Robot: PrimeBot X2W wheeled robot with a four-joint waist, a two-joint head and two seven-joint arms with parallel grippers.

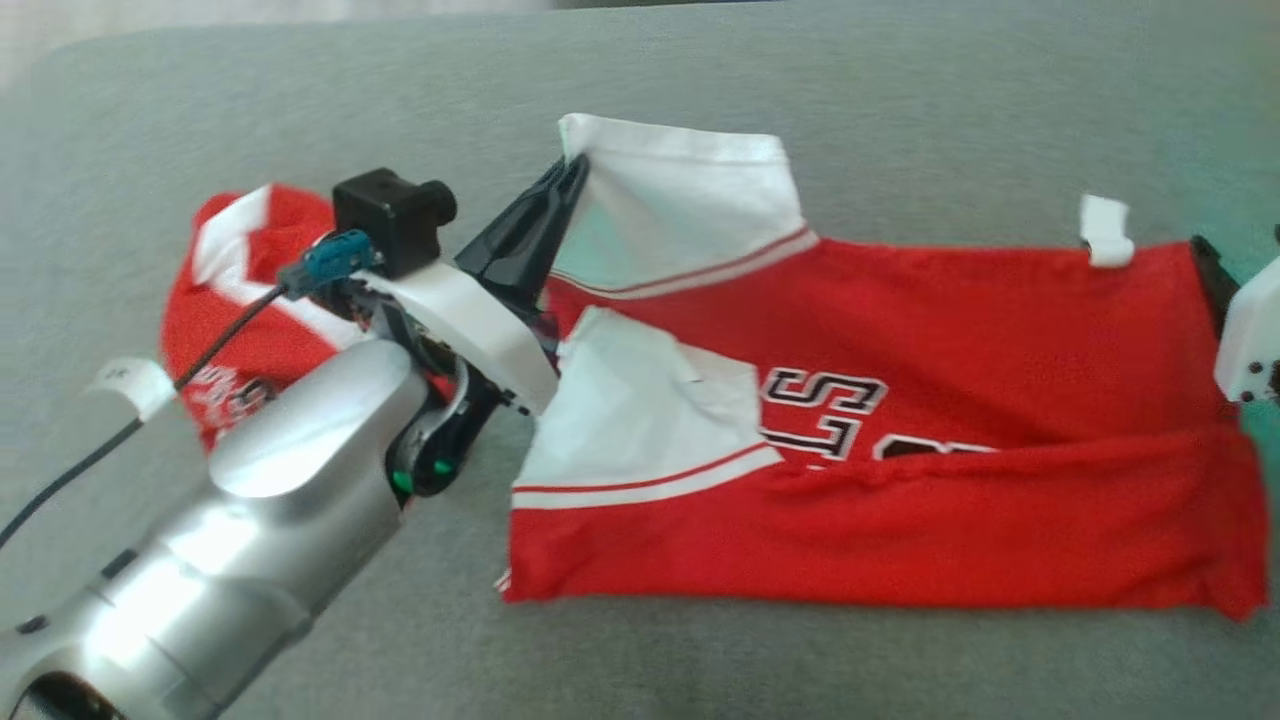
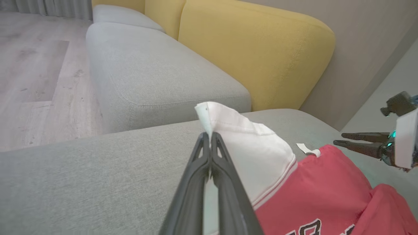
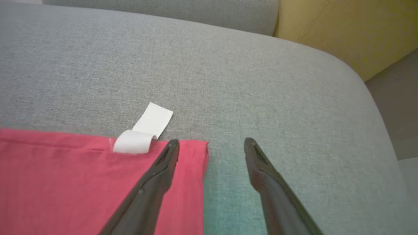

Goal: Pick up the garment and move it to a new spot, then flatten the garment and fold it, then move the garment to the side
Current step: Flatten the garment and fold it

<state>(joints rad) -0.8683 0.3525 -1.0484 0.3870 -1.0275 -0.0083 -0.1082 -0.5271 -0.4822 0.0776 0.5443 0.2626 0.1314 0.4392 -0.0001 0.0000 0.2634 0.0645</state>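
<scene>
Soft, even daylight lit everything brightly, leaving only faint shadows under the shirt [image 1: 900, 400] along the cushion's [image 1: 700, 660] near edge. The head view was hazy and smeared, its far left corner washed out, with glare streaks on the silver arm [image 1: 250, 520]. A teal tint stained the cushion's right edge. In both wrist views the fingers [image 3: 143, 195] blurred near the lens, while the cushion's weave was crisp.

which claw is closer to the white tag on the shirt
Right: the right claw is open just beside the tag; the left claw pinches the white sleeve at the other end.
</scene>
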